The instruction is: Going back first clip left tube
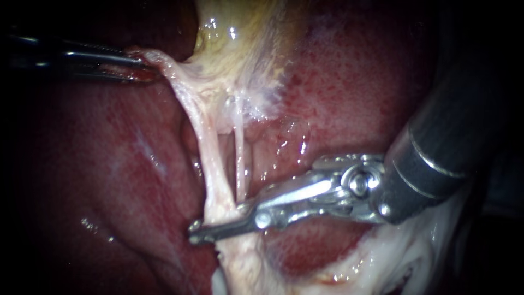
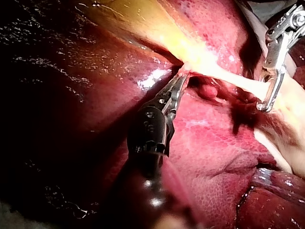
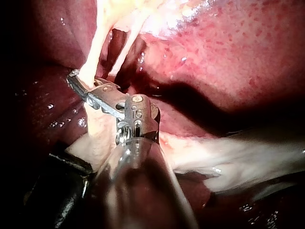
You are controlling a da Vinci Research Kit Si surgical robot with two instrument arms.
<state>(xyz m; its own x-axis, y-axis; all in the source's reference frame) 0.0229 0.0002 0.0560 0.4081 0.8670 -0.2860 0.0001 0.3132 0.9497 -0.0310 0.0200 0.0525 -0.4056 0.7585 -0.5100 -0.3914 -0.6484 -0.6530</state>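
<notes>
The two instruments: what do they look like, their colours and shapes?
My left instrument is slim and dark, ending in thin, finely ridged jaws. My right instrument has a bright silver tip built of hinged links with round pins, on a thicker dark grey shaft ringed by pale bands.

Backdrop: liver, red, mottled, wet, fills frame. Pale tissue, lower right. Light: bright at centre, glints on wet surface; falls to black at left edge, upper right.
</notes>
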